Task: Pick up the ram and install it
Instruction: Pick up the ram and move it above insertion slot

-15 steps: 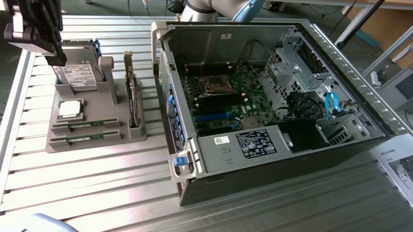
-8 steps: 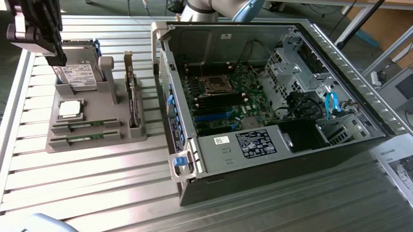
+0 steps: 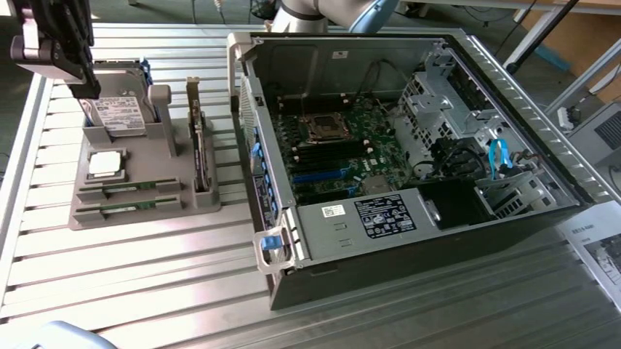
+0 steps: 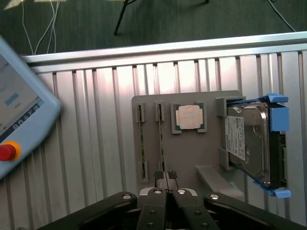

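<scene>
Your fingers [image 4: 160, 181] are pinched shut on nothing, hovering above the tray [image 4: 192, 153]; ram [image 4: 161, 139] sits in its slot.

A ribbed metal table [image 4: 96, 134] spreads beneath the pincer [image 4: 165, 175], glare-bright. Beyond its edge lies dark floor [image 4: 192, 24] with pale cables [image 4: 46, 28].

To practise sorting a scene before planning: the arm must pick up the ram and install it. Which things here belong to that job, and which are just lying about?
Belongs to the job: ram sticks in the grey holder; shut gripper; open computer case with its motherboard.
Lying about: hard drive; processor chip; expansion card; teach pendant.
</scene>
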